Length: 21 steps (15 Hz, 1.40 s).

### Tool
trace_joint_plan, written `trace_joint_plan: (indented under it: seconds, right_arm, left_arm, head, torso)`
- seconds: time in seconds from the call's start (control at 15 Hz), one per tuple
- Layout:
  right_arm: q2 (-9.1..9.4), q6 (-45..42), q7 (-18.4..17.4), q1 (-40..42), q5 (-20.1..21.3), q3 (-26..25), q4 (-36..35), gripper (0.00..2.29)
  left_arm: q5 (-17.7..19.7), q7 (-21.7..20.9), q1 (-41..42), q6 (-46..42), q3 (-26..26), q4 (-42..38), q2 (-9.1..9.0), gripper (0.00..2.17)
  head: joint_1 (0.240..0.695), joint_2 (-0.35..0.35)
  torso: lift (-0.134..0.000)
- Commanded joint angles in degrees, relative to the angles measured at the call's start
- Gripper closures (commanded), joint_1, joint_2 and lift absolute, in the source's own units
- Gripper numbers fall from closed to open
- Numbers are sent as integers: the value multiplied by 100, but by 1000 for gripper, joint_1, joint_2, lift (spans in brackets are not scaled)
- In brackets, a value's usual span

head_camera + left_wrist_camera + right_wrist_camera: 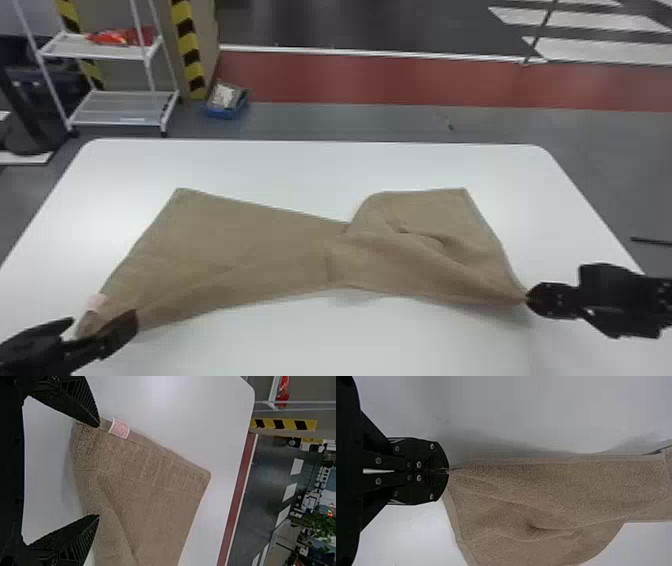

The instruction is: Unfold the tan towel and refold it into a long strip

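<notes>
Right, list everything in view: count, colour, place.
Table: one, white, centre
Towel: one, tan, across the table
Tag: one, pink and white, towel's left end
Rack: one, white, far left
Red items: count unclear, on the rack
Striped bands: at least two, yellow-black, by the rack
Box: one, blue, floor beside the rack
Floor strip: one, red, beyond the table
Greenery: count unclear, far background
Left gripper: one, black, open, towel's near left corner
Right gripper: one, black, shut on near right corner

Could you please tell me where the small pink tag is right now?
The small pink tag is at the head view's lower left, on the tan towel's edge, near the black left hand.
</notes>
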Motion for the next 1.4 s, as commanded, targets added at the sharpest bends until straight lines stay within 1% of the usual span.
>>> trace_joint_plan:
  seconds: [0.0,0.07,0.13,0.2,0.27,0.33,0.4,0.47,0.53,0.67,0.73,0.8,1.0,1.07,1.13,1.2,1.27,1.33]
  right_arm:
    - [7,65,-17,-12,-87,-20,-24,1477]
    - [7,65,-17,-12,-96,-20,-24,1477]
    - [7,65,-17,-12,-104,-20,-24,1477]
    - [7,65,-17,-12,-104,-20,-24,1477]
    - [7,48,-17,-12,-104,-11,-24,1477]
    - [-1,48,-26,-12,-113,-20,-15,1477]
    - [7,48,-26,-20,-113,-11,-7,1477]
    - [7,65,-26,-38,-113,-3,-7,1477]
    - [16,65,-26,-47,-113,6,-15,1477]
    - [25,83,-26,-47,-104,6,-24,1477]
    - [34,101,-17,-47,-104,-3,-24,1477]
    - [34,118,-17,-38,-104,-20,-24,1477]
    - [51,118,-26,-29,-104,-47,-24,1477]
    - [60,118,-26,-20,-104,-47,-24,1477]
    - [69,118,-26,-20,-104,-47,-15,1477]
    - [78,118,-26,-20,-104,-47,-15,1477]
    - [95,118,-26,-12,-104,-38,-24,1477]
    - [104,118,-26,-12,-104,-38,-42,1477]
  left_arm:
    - [-430,-414,7,-11,77,-2,-15,63]
    - [-834,-739,-2,-64,104,-20,-15,63]
    - [-1423,-1117,-37,-152,104,-28,-15,66]
    - [-2197,-1530,-81,-468,104,24,-15,73]
    - [-2829,-1837,-108,-1136,104,191,-15,80]
    - [-3172,-1996,-108,-1646,104,349,53,93]
    - [-3489,-2224,-108,-1997,86,525,229,147]
    - [-3752,-2461,-108,-2279,42,657,360,211]
    - [-3998,-2725,-117,-2701,7,780,422,269]
    - [-4350,-3270,-81,-3703,-2,956,527,269]
    - [-4526,-3490,-55,-4054,7,991,580,269]
    - [-4684,-3771,-37,-4300,16,1000,668,269]
    - [-4825,-4870,-37,-4634,77,973,932,269]
    - [-4939,-5160,-64,-4634,60,973,993,269]
    - [-5027,-5309,-99,-4634,25,982,1028,269]
    - [-5053,-5344,-134,-4634,-28,1026,1063,272]
    - [-5106,-5300,-204,-4669,-81,1114,1055,275]
    - [-5202,-5274,-266,-4757,-142,1211,1063,356]
  head:
    - [695,-121]
    - [695,-126]
    - [695,-122]
    - [695,-117]
    - [695,-106]
    - [695,-92]
    - [695,-70]
    - [695,-36]
    - [695,-27]
    - [695,-23]
    - [695,-30]
    - [695,-51]
    - [695,-78]
    - [695,-89]
    - [695,-97]
    - [695,-104]
    - [695,-104]
    - [695,-104]
  torso:
    - [-123]
    - [-123]
    - [-123]
    - [-123]
    - [-123]
    - [-123]
    - [-123]
    - [-123]
    - [-123]
    - [-123]
    - [-123]
    - [-123]
    - [-123]
    - [-123]
    - [-123]
    - [-123]
    - [-123]
    - [-123]
